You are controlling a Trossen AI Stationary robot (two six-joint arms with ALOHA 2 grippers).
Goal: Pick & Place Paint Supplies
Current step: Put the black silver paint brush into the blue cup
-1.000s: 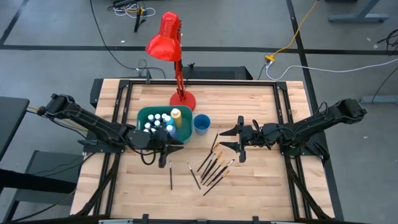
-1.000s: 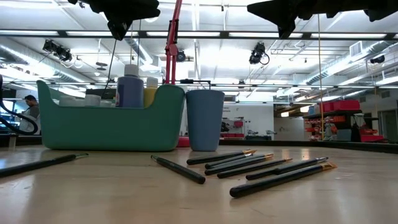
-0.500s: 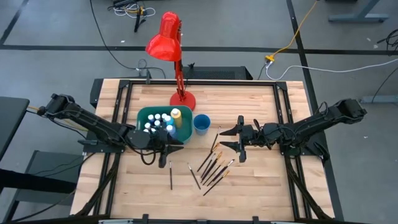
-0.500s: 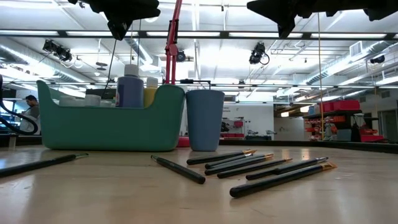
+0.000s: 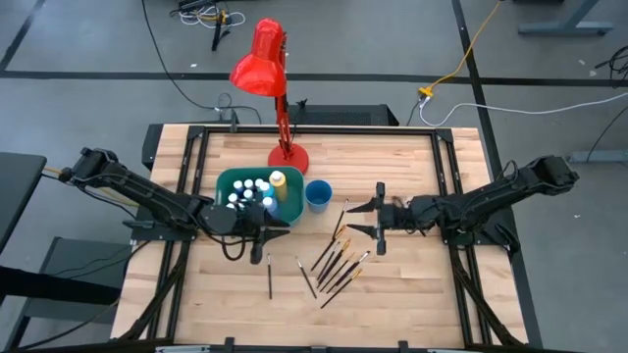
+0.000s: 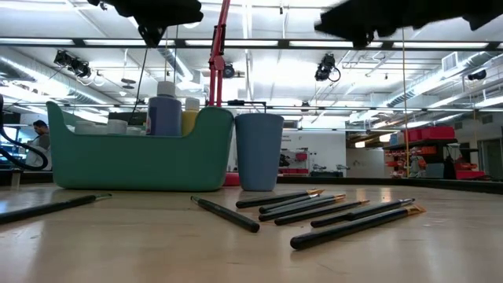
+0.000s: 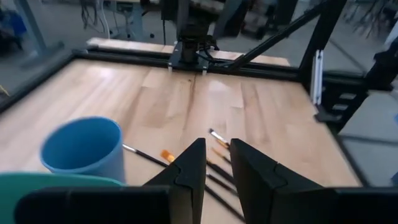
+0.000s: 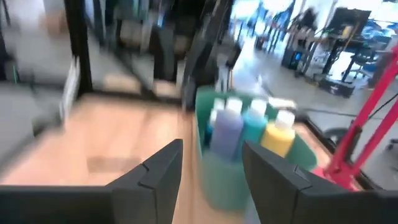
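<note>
Several white-capped paint bottles and a yellow bottle stand in the teal bin. A blue cup stands to the right of the bin. Several dark-handled brushes lie flat on the wood in front of the cup, with two more brushes to their left. My left gripper hovers at the bin's near right corner, pointing right. Its fingers stand a narrow gap apart with nothing between them. My right gripper hovers open above the brushes' far ends and points left at the bin.
A red desk lamp stands with its base just behind the bin, and its stem rises over the bin's far side. Black rails frame the tabletop. Bare wood lies at the near edge and on the far right.
My right gripper has rolled a little about the line it points along and has otherwise stayed in place above the brushes. Bottles, cup and brushes lie as before.
</note>
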